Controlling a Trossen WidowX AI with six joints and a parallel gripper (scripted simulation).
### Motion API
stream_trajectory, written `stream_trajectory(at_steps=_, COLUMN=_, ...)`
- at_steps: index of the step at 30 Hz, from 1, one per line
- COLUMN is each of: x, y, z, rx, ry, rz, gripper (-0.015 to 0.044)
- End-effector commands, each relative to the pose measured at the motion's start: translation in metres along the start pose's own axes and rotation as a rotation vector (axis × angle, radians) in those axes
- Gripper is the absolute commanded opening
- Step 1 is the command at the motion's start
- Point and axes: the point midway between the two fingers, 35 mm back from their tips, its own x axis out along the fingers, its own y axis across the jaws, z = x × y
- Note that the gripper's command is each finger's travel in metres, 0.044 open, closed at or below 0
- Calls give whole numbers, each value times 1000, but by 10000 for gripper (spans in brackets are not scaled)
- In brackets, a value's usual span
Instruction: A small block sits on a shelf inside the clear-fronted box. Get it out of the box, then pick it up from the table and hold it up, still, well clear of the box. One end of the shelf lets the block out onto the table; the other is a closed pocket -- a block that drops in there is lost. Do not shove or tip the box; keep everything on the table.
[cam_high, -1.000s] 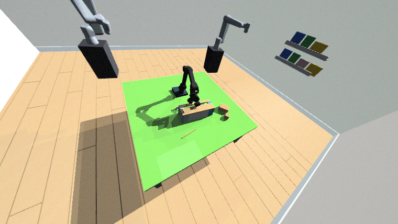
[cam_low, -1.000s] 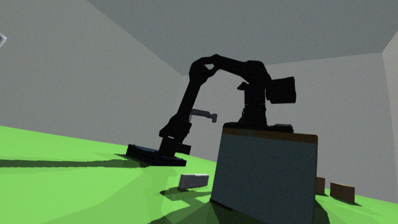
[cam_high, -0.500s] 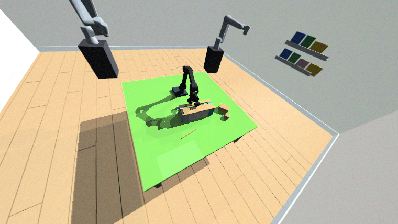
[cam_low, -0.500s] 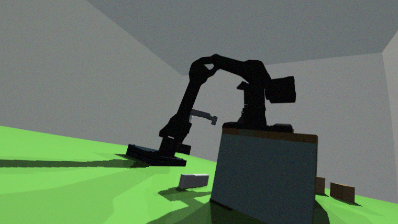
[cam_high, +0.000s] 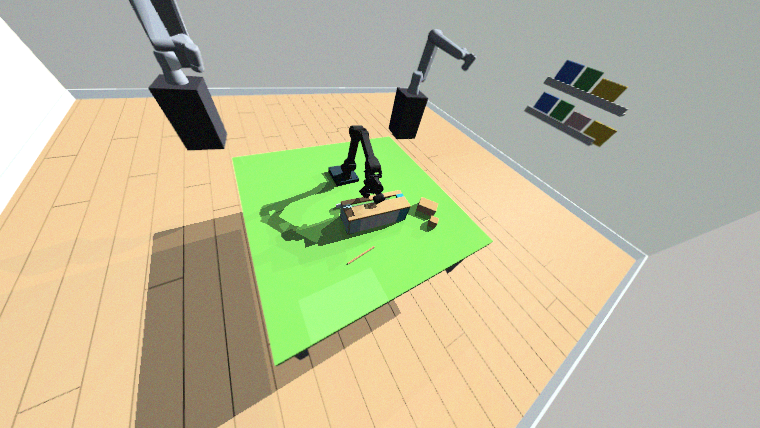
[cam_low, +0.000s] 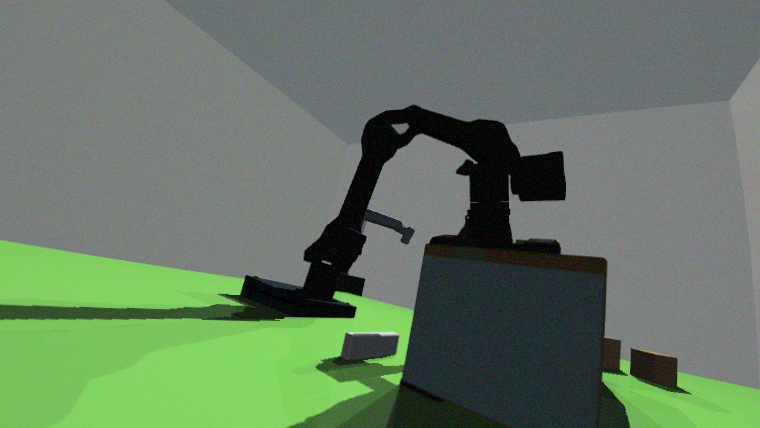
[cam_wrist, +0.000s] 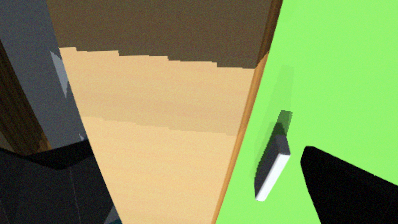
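Note:
The box (cam_high: 378, 219) (cam_low: 505, 329) stands upright on the green table (cam_high: 329, 287) (cam_low: 106, 361) (cam_wrist: 345, 75). It has a wooden top edge and a dark, see-through front. My gripper (cam_high: 372, 195) (cam_wrist: 223, 145) is open and empty, pointing down at the top of the box. In the wrist view its two dark fingers stand wide apart, with a tan wooden surface of the box between them. In the exterior view the fingertips are hidden behind the box's upper edge. I cannot make out the small block or the shelf in any view.
A pale grey bar (cam_low: 370, 346) (cam_wrist: 273, 176) lies on the table behind the box. Two brown wooden blocks, a larger one (cam_high: 427, 206) and a smaller one (cam_high: 433, 222), sit beyond the box's right end. A thin reddish stick (cam_high: 360, 255) lies in front of the box.

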Motion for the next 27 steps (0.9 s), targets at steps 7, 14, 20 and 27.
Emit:
stream_trajectory(at_steps=7, x=4, y=-1, z=-11, rx=3, ry=-1, rz=0, gripper=400)
stream_trajectory(at_steps=14, x=11, y=0, z=-30, rx=3, ry=1, rz=0, gripper=400)
stream_trajectory(at_steps=20, x=16, y=0, z=-46, rx=3, ry=2, rz=0, gripper=400)
stream_trajectory(at_steps=27, x=23, y=0, z=-64, rx=4, ry=4, rz=1, gripper=400)
